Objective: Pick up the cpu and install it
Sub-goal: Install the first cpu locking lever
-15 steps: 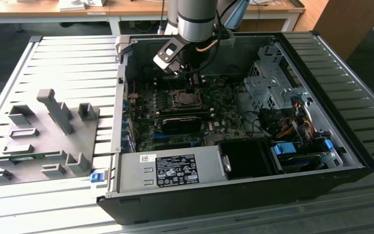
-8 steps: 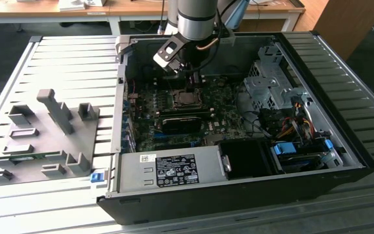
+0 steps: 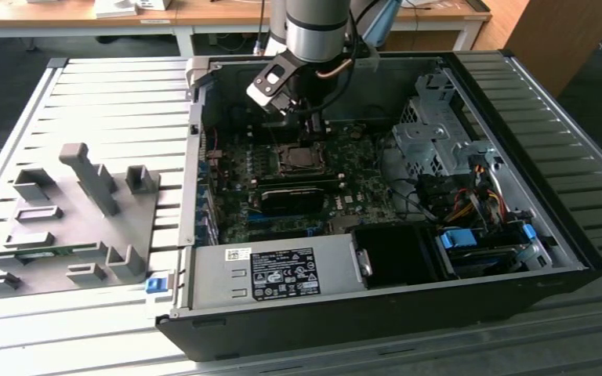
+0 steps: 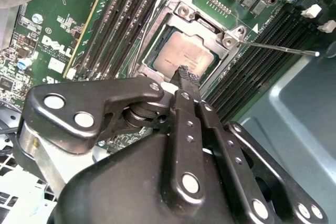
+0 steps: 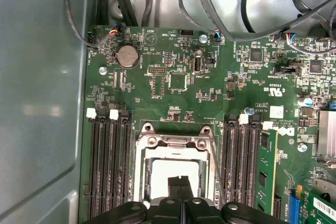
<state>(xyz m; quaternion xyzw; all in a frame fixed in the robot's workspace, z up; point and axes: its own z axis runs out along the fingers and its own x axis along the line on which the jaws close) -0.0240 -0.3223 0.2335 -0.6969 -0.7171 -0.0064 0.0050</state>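
- I see my claw (image 4: 185, 73) low inside the open case (image 3: 552, 235), over the motherboard (image 5: 178, 93), with the arm (image 3: 317, 27) coming down from above.
- In both wrist views the two fingers (image 5: 179, 184) are pressed together, with no gap between them and nothing pinched.
- The cpu (image 4: 181, 56) lies flat in the socket (image 4: 231, 38), directly under the claw tips. Its silver top faces up.
- In the second wrist view the closed tips are at the edge of the cpu; I cannot tell if they touch the metal or stay just above it.
- The socket frame is around the cpu on all sides, and a thin lever (image 4: 283, 48) goes out from one corner of the frame, away from the claw.
- Black memory slots (image 5: 107, 166) run on both sides of the socket, so also on both sides of the claw.
- A green memory strip (image 5: 268, 171) stands in a slot near the claw, just past the slots on one side.
- In the exterior view a grey tray (image 3: 66, 227) lies outside the case, well apart from the claw, toward the exterior view's left.
- The power supply (image 3: 275, 274) is at the near edge of the case, well apart from the claw.
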